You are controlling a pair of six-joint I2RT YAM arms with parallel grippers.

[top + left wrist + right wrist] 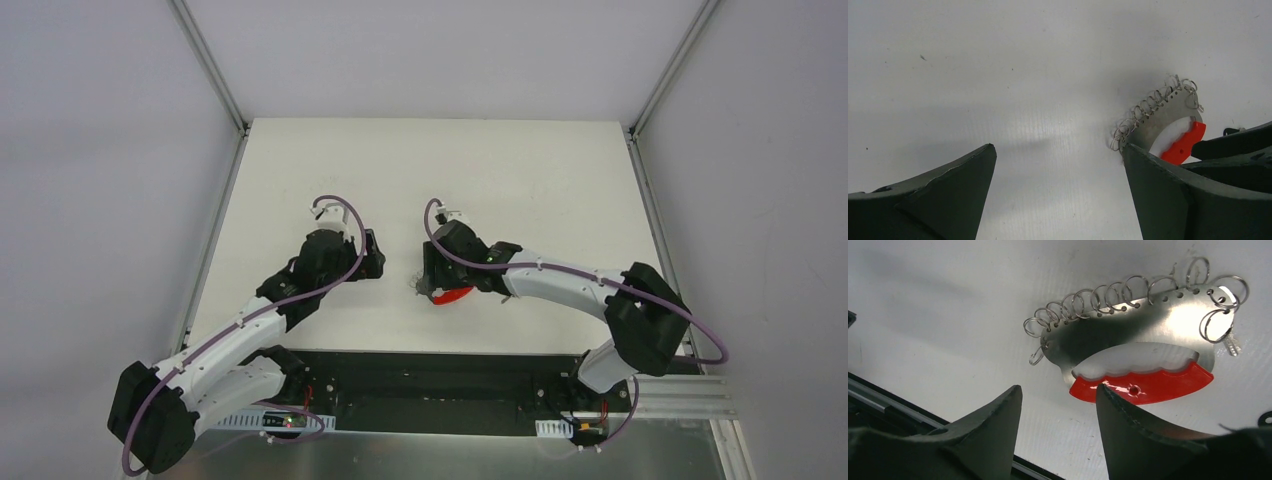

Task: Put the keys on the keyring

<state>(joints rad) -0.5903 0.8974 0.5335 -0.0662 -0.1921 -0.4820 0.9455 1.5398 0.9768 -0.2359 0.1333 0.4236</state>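
The keyring [1128,335] lies flat on the white table: a curved silvery strap with several thin wire loops along its far edge and a red crescent tag [1158,385] on its near edge. A short silvery key blade [1232,345] pokes out beside a loop at the strap's right end; its head is hidden. My right gripper [1058,390] is open and empty, its right fingertip over the tag's near edge. My left gripper [1058,147] is open and empty, with the keyring [1160,112] just past its right finger. From above, the tag lies under the right gripper, to the right of the left gripper [374,256].
A small dark piece [1267,417] shows at the right edge of the right wrist view; I cannot tell what it is. The black base rail [430,385] runs along the table's near edge. Grey walls with metal frame posts [210,65] enclose the table.
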